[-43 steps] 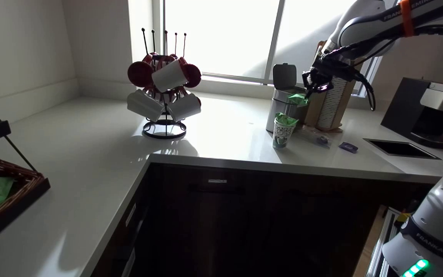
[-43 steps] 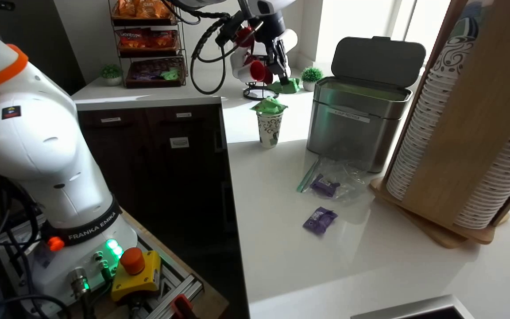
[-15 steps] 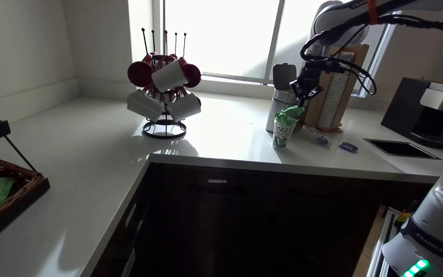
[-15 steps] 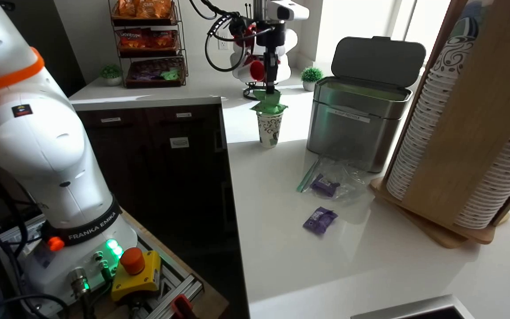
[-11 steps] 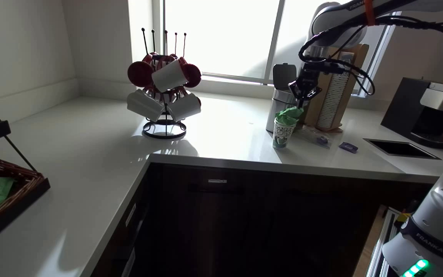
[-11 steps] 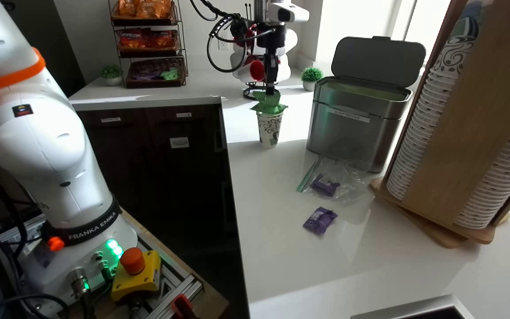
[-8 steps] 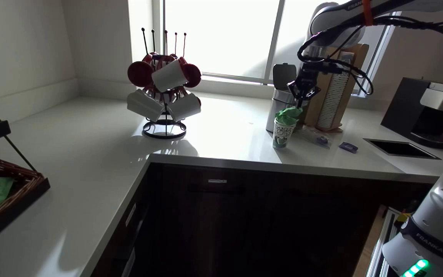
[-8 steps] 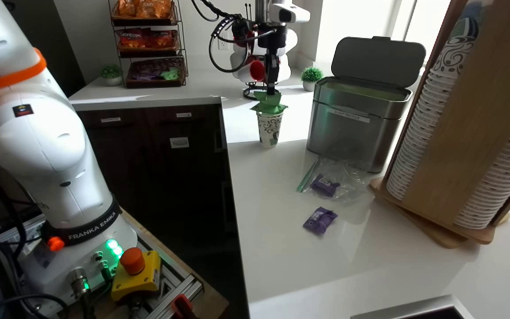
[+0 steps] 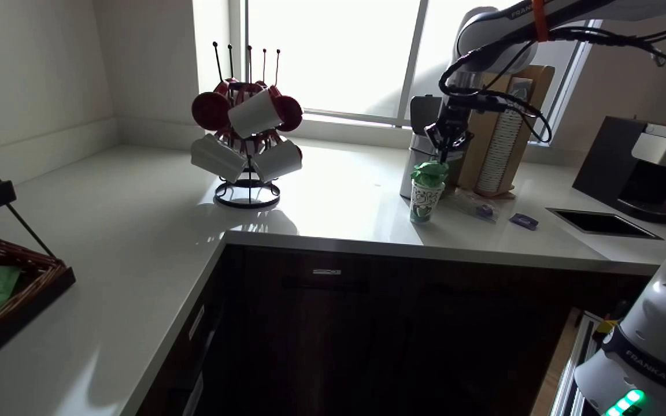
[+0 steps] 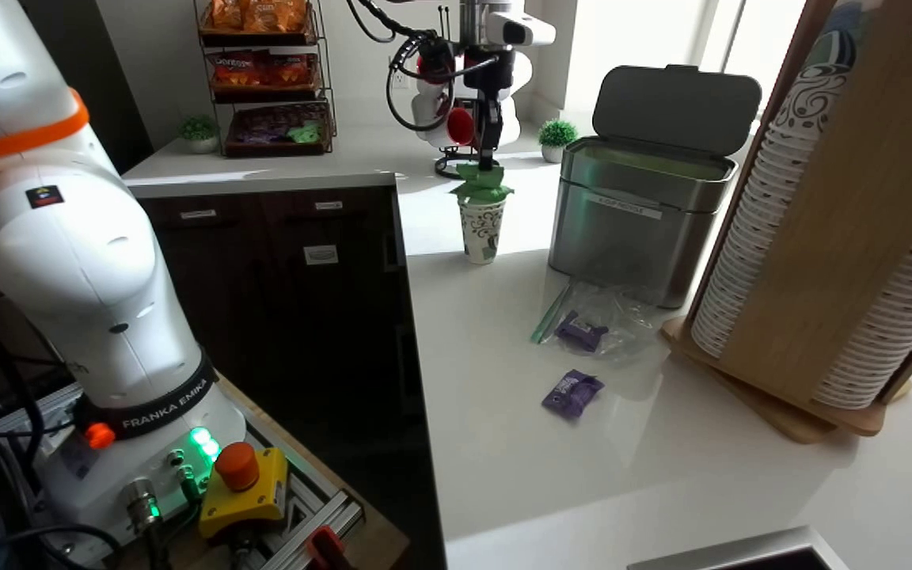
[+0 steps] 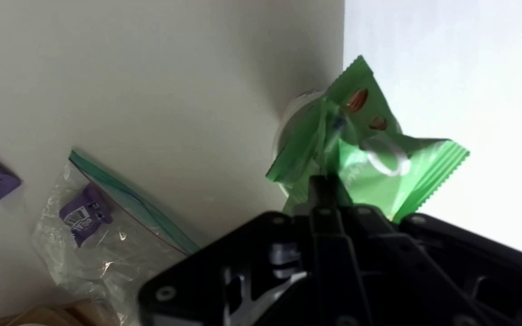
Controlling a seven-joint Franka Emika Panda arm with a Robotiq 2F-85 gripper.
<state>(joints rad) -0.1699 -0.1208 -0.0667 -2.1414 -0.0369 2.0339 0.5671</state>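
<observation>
The pincer (image 10: pixel 485 165) is clenched, with a green packet (image 11: pixel 379 167) nipped between its tips, pointing down at a paper cup (image 10: pixel 481 231). The packet is over the cup's mouth and seems to touch what rests there: more green wrapping (image 10: pixel 488 194) bulges above the rim, probably a second packet, though the overlap makes it hard to be sure.

From this, the carrying looks done: the packet is clear of the surface (image 10: pixel 503 467) and lined up with the cup, which stands upright. Not yet done, it seems, is the letting go, and the packet rides high rather than down inside.

In an exterior view, a metal bin (image 10: pixel 622 245) with its lid (image 10: pixel 678 111) raised stands to the right of the cup. Nearer lies a clear bag (image 10: pixel 622 328) with a purple sweet (image 10: pixel 581 332) in it, and nearer again a loose purple sweet (image 10: pixel 573 393); both are outside the cup. Farther right, a wooden rack (image 10: pixel 844 237) holds stacked cups (image 10: pixel 749 237).
</observation>
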